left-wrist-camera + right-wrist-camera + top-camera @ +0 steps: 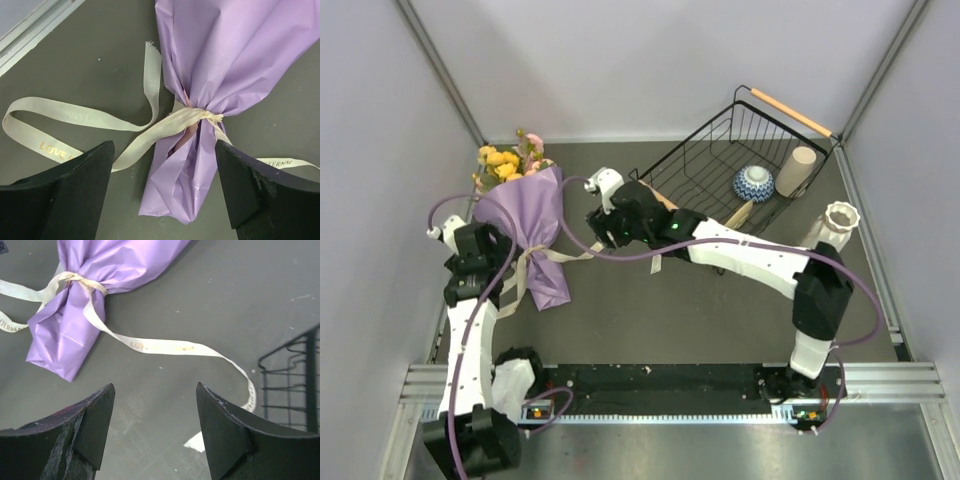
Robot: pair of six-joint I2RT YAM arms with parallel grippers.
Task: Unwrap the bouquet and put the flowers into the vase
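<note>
Left tool (162, 167) and right tool (155, 395) both hanging open, empty; bouquet (525, 235) near the desk's (720, 310) left edge is looking light, crinkly, so I'm eyeing its loose ribbon (172, 122) tails

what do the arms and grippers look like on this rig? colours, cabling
Left arm and right arm: white links, black joint housings, a mauve cable looping along each. Right arm shows a small green light. Left gripper and right gripper: two matte black wedge-shaped fingers, edges scuffed.

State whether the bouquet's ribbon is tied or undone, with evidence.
Tied: the ribbon is knotted round the bouquet's pinched neck, its tails lying loose on the table.
</note>
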